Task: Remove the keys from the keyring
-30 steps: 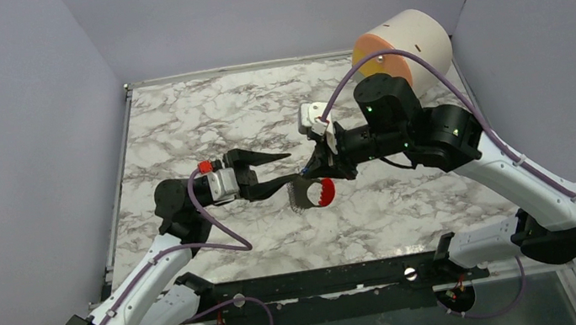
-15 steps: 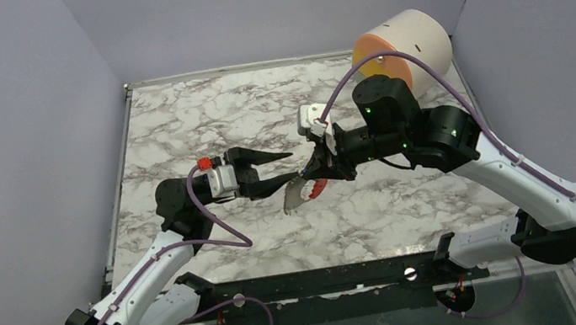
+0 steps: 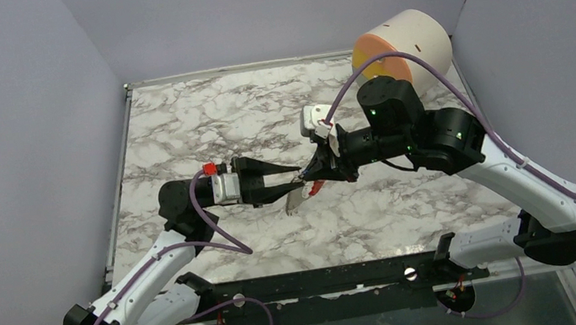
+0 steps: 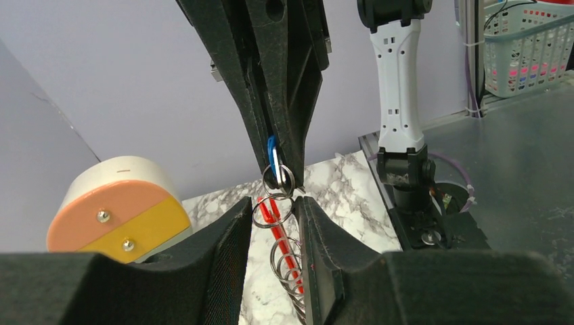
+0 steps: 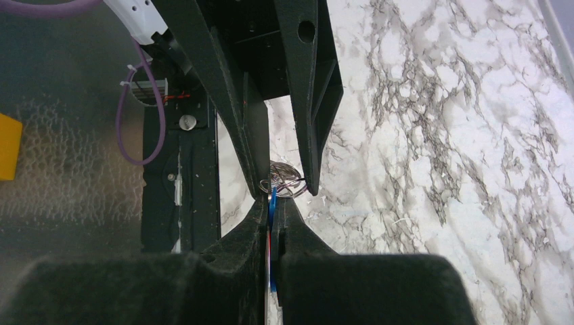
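Observation:
The keys are one small blue-headed piece [image 4: 272, 152], pinched edge-on in my shut right gripper [image 5: 272, 203] above the marble. From it hangs the keyring [image 4: 273, 211]: a silver ring, a coil of wire loops and a red strip [image 4: 284, 247]. My left gripper [image 4: 272, 215] has a finger on each side of the silver ring, which spans the narrow gap and touches both pads. In the top view both grippers meet tip to tip at mid-table, left gripper [image 3: 296, 180] and right gripper [image 3: 311, 176], with the keyring [image 3: 297, 199] dangling below them.
A white cylinder with an orange and yellow face [image 3: 403, 48] lies at the table's far right. Purple-grey walls close in the marble table [image 3: 201, 115] on three sides. A black rail [image 3: 318, 281] runs along the near edge by the arm bases.
My left gripper has narrowed from wide open and moved only slightly, still at the keyring. The keyring still hangs below the grippers, and its red end still shows. The right arm has barely moved.

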Available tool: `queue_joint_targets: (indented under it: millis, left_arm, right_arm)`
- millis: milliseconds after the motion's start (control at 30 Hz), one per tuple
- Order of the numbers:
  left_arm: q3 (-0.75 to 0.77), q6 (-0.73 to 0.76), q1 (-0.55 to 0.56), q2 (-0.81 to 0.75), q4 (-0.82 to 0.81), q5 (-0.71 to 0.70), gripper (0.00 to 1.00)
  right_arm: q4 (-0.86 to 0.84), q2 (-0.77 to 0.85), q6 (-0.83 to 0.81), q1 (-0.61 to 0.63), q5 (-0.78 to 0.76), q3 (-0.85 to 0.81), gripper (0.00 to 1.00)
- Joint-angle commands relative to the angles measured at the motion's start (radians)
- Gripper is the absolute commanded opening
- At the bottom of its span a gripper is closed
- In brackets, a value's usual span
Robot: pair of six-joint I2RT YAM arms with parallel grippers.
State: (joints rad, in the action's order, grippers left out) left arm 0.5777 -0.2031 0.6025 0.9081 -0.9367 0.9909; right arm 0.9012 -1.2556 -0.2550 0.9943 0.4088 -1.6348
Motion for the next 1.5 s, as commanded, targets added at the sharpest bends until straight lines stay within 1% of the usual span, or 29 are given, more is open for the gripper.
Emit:
queue_joint_targets:
  millis: [0, 67, 133, 167, 267, 300, 333, 533, 767, 967, 1200, 1467]
  left_arm:
    - [-0.008, 0.011, 0.021, 0.006, -0.03, 0.045, 0.34]
    - [-0.003, 0.012, 0.023, 0.014, -0.03, 0.039, 0.33]
    - [-0.001, 0.013, 0.025, 0.017, -0.03, 0.037, 0.28]
    - [-0.003, 0.015, 0.025, 0.019, -0.03, 0.038, 0.24]
    - [-0.01, 0.026, 0.025, 0.013, -0.03, 0.036, 0.05]
    - [-0.015, 0.029, 0.025, 0.008, -0.03, 0.033, 0.01]
    - [-0.019, 0.034, 0.025, 0.003, -0.03, 0.031, 0.0]
    - [-0.056, 0.061, 0.025, -0.025, -0.022, 0.003, 0.0]
    - [-0.065, 0.134, 0.025, -0.064, 0.112, -0.076, 0.0]
    - [-0.066, 0.186, 0.025, -0.085, 0.175, -0.086, 0.0]
    - [-0.071, 0.194, 0.025, -0.108, 0.186, -0.094, 0.0]
    - [-0.072, 0.175, 0.026, -0.163, 0.186, -0.119, 0.0]
  right_arm:
    - [-0.079, 0.016, 0.01, 0.006, -0.002, 0.002, 0.01]
    - [-0.078, 0.013, 0.01, 0.006, -0.004, 0.004, 0.01]
    - [-0.079, 0.014, 0.011, 0.005, -0.008, 0.007, 0.01]
    - [-0.079, 0.016, 0.011, 0.005, -0.008, 0.008, 0.01]
    - [-0.084, 0.02, 0.011, 0.006, -0.01, 0.013, 0.01]
    - [-0.085, 0.023, 0.01, 0.007, -0.011, 0.015, 0.01]
    - [-0.087, 0.026, 0.01, 0.006, -0.012, 0.017, 0.01]
    - [-0.095, 0.039, 0.008, 0.007, -0.03, 0.025, 0.01]
    - [-0.128, 0.088, 0.015, 0.007, -0.079, 0.051, 0.01]
    - [-0.192, 0.143, 0.033, 0.006, -0.143, 0.084, 0.01]
    - [-0.239, 0.177, 0.055, 0.005, -0.196, 0.109, 0.01]
    - [-0.253, 0.183, 0.065, 0.006, -0.224, 0.14, 0.01]
